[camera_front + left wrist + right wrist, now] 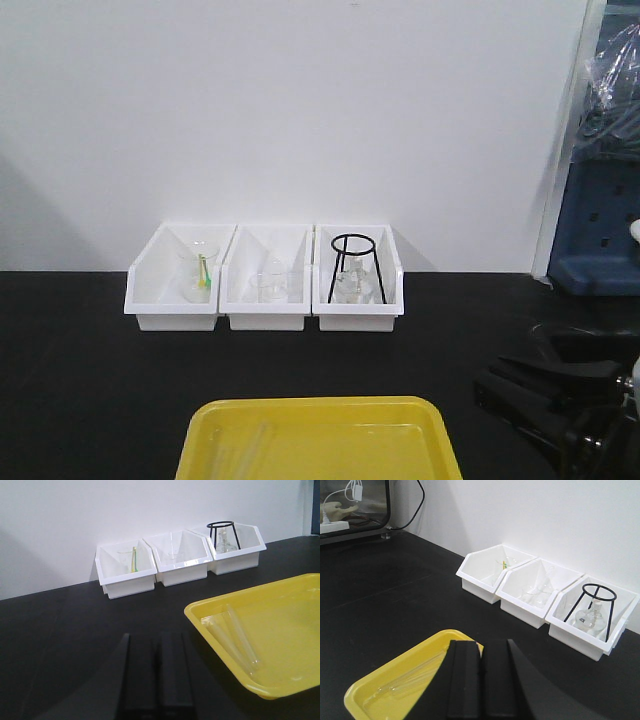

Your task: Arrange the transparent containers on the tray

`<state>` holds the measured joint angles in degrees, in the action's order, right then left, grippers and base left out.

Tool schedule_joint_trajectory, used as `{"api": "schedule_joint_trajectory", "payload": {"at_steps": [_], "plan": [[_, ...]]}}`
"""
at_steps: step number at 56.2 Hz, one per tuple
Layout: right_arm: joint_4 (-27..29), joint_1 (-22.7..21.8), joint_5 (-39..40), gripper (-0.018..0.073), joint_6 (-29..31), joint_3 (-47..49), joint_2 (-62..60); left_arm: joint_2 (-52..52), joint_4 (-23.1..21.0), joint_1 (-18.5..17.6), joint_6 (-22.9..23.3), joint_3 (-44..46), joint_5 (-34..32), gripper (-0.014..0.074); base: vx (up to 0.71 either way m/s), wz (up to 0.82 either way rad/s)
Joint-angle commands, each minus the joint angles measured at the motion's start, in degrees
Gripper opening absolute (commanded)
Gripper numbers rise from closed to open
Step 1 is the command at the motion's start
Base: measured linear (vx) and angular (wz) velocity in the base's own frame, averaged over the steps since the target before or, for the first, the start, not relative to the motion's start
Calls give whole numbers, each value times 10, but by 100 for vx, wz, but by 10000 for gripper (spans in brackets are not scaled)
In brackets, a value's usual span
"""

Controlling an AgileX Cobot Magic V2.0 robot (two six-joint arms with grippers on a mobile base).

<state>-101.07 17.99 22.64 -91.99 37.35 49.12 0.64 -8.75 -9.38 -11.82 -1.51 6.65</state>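
Observation:
Two transparent containers, slim clear test tubes, lie side by side in the yellow tray, near its left rim. In the front view the tray sits at the table's near edge and the tubes show only faintly. My left gripper is shut and holds nothing, hovering over the black table to the left of the tray. Over the tray's near right corner, my right gripper is also shut and holds nothing, with the tubes to its left.
Three white bins stand in a row against the white wall. The left one holds a beaker with a green stick, the middle one small beakers, and the right one a black ring stand over glassware. The right arm's black body fills the front right.

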Motion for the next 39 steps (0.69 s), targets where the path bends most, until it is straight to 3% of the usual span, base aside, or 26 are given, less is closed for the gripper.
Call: {"api": "schedule_joint_trajectory", "payload": {"at_steps": [1,39], "plan": [[14,-2,-10,-13,1,17,-5,13,-3,0,0,-22,-43,-1,0,0],[28,-2,-13,-13,1,10,-5,13,-3,0,0,-22,-43,-1,0,0]]}}
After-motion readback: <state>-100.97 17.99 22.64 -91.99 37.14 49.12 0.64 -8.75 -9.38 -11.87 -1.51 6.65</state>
